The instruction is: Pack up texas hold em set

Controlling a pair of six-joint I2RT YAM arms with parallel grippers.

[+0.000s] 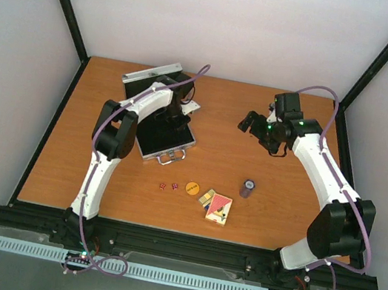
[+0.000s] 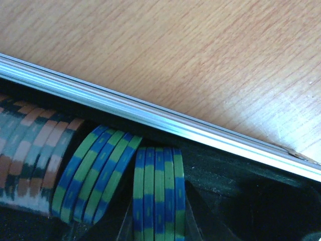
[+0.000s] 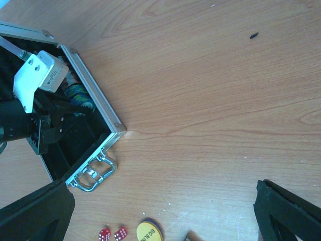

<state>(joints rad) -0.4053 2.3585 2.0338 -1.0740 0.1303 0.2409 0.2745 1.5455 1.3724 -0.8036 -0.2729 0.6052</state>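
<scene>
The silver case (image 1: 166, 142) lies open at the back left, its lid (image 1: 151, 74) behind it. My left gripper (image 1: 178, 116) is down inside it, shut on a small upright stack of blue-and-green chips (image 2: 158, 196) over the black lining. More blue chips (image 2: 95, 170) and orange-grey chips (image 2: 35, 150) lean beside them under the case rim (image 2: 150, 113). My right gripper (image 1: 254, 122) is open and empty, above bare table right of the case. Red dice (image 1: 166, 185), the orange button (image 1: 192, 187), card decks (image 1: 219, 208) and a chip stack (image 1: 248, 188) lie at the front.
In the right wrist view the case corner (image 3: 118, 128) and its handle (image 3: 93, 173) sit at left, with the dice (image 3: 113, 234) and button (image 3: 149, 232) at the bottom edge. Black frame posts and white walls enclose the table.
</scene>
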